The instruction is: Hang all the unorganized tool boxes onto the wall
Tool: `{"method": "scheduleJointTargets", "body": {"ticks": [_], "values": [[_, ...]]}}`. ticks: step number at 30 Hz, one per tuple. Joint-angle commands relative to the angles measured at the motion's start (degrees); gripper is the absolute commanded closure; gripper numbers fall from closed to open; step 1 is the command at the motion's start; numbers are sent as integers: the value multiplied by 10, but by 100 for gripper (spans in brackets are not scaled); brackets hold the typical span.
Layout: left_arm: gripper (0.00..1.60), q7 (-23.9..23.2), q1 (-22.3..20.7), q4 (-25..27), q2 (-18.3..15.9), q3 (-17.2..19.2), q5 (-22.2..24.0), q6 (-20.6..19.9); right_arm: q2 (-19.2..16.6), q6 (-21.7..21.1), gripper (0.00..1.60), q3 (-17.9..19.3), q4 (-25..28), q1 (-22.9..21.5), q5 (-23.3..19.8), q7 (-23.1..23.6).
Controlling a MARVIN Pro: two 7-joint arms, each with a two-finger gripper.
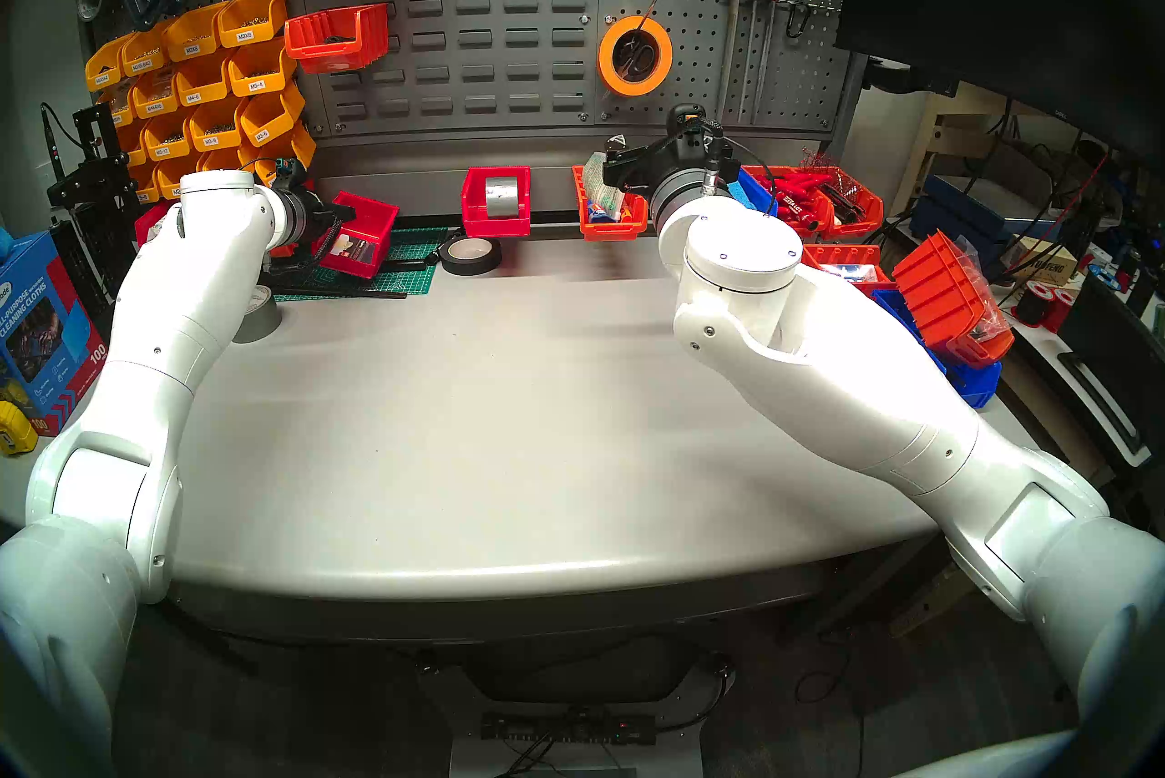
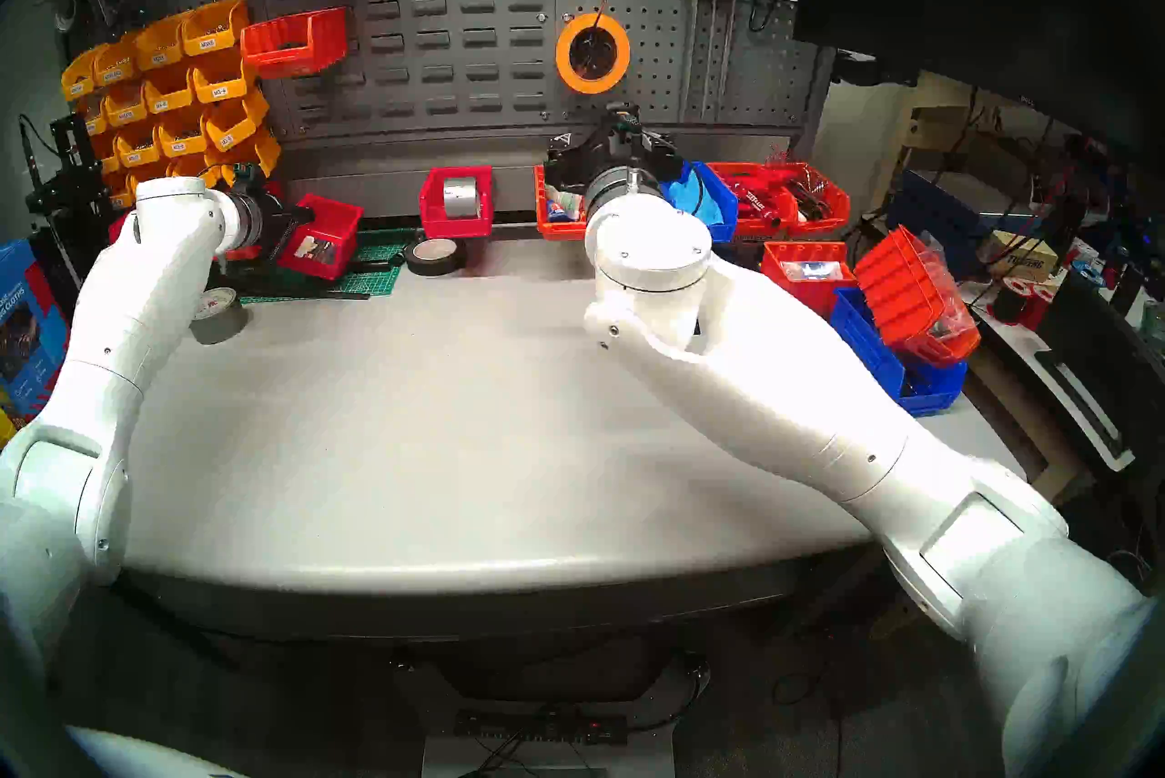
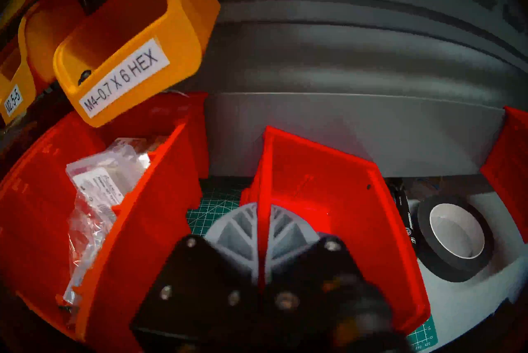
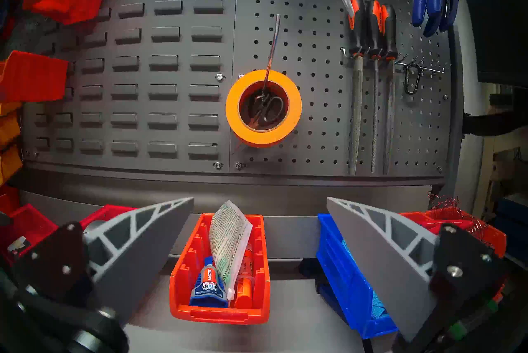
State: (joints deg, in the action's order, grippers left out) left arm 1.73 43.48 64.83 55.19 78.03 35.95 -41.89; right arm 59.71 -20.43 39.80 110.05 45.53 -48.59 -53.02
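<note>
Left gripper (image 3: 264, 232): nearest the lens in the left wrist view; grey fingers (image 3: 243, 229) pinched on the side wall of the red bin (image 3: 337, 200), one finger inside, one outside.
Red bin: tilted in the grip, over the green mat (image 1: 403, 260); small cards visible inside from the head view.
Left of left gripper: another red bin (image 3: 37, 215) with clear bags, just beside the held one, under the yellow bins (image 3: 128, 57).
Right of left gripper: black tape roll (image 3: 454, 235) on the table (image 1: 504, 411).
Right gripper (image 4: 260, 232): fingers spread wide, holding nothing.
Orange bin (image 4: 223, 281): on the table, between and below the open fingers, not touched; packet and glue tubes inside.
Right of right gripper: blue bin (image 4: 348, 281), behind the right finger.
Wall (image 4: 160, 80): straight ahead of right gripper; louvre slots left, pegboard right, orange tape (image 4: 263, 109) hanging at centre.
</note>
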Motion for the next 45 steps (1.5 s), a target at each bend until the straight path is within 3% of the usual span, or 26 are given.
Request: {"method": "scheduleJointTargets", "body": {"ticks": [1,14,19,35,45], "values": [[160,0,8,-1,28,15,20,17,1,-2,0,2,4,-9,4,1],[160,-9,72,114,23,79,83,-33,1,-1,0,2,4,-9,3,1],[160,2,78,132,30,100,99,-44,1,-1,0,2,4,-9,3,1],[160,51,43,107,80,161,141,-46,1,-1,0,2,4,-9,3,1],[160,61,20,97,88,153,139,-33,1,-1,0,2,4,-9,3,1]]}}
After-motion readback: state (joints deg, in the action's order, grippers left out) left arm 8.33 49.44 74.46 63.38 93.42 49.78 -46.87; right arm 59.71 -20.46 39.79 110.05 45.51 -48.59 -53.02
